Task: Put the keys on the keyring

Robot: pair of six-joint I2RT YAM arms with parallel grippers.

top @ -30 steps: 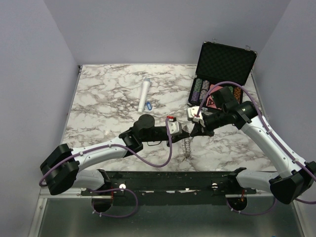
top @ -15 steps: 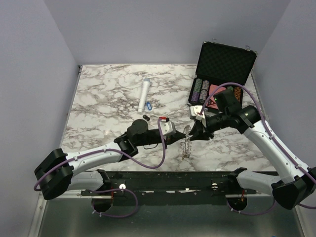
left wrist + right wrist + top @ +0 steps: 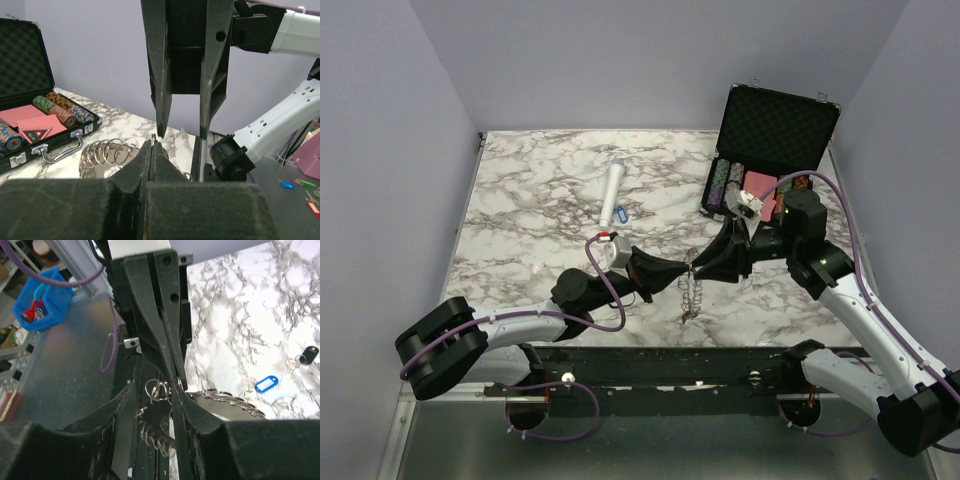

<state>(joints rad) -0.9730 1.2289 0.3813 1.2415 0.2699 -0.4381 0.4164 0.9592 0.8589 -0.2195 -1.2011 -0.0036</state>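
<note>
My left gripper (image 3: 682, 272) is shut on a thin metal ring (image 3: 154, 135) of the keyring (image 3: 692, 290), held well above the table's middle. The toothed keyring (image 3: 161, 427) hangs below with several small split rings (image 3: 105, 152) on it. My right gripper (image 3: 705, 265) faces the left one, open, with its jaws on either side of the left fingertips (image 3: 169, 371) and the held ring (image 3: 159, 389). A blue-tagged key (image 3: 623, 213) lies on the marble behind them, also in the right wrist view (image 3: 266, 384), with a black-tagged key (image 3: 307, 355) beyond it. No yellow-tagged key shows.
A white cylinder (image 3: 612, 195) lies at mid table behind the blue-tagged key. An open black case (image 3: 760, 170) of poker chips and cards stands at the back right. The black rail of the arm bases (image 3: 670, 365) runs along the near edge.
</note>
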